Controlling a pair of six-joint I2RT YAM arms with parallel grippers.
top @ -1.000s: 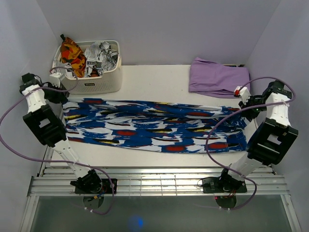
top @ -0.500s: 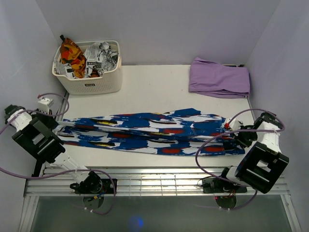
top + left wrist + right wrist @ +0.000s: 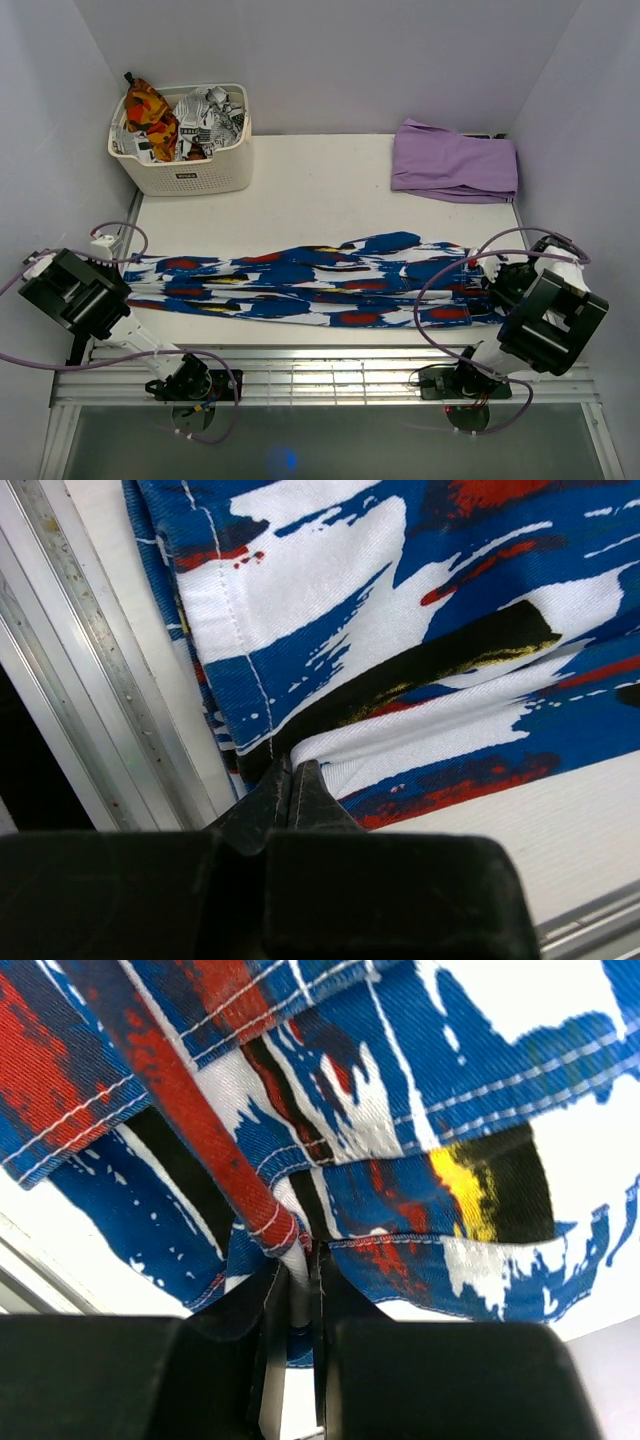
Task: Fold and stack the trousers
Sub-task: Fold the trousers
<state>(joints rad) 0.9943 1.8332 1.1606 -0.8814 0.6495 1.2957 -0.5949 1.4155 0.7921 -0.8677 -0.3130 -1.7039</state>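
Note:
The trousers (image 3: 320, 285), bright blue with white, red and black streaks, lie as a long narrow band across the near part of the white table (image 3: 320, 190). My left gripper (image 3: 118, 263) is at their left end, low beside the table's left edge. In the left wrist view this gripper (image 3: 290, 770) is shut, pinching the edge of the trousers (image 3: 400, 630). My right gripper (image 3: 488, 280) is at their right end. In the right wrist view it (image 3: 300, 1260) is shut on a bunched fold of the trousers (image 3: 450, 1090).
A white basket (image 3: 190, 175) with orange-red and black-and-white clothes stands at the back left. A folded lilac garment (image 3: 455, 160) lies at the back right. A metal rail (image 3: 320, 370) runs along the near edge. Walls close in on both sides.
Both arms have drawn back toward the near edge and come down, carrying the trousers' ends. The cloth has moved nearer and now lies as a narrower band.

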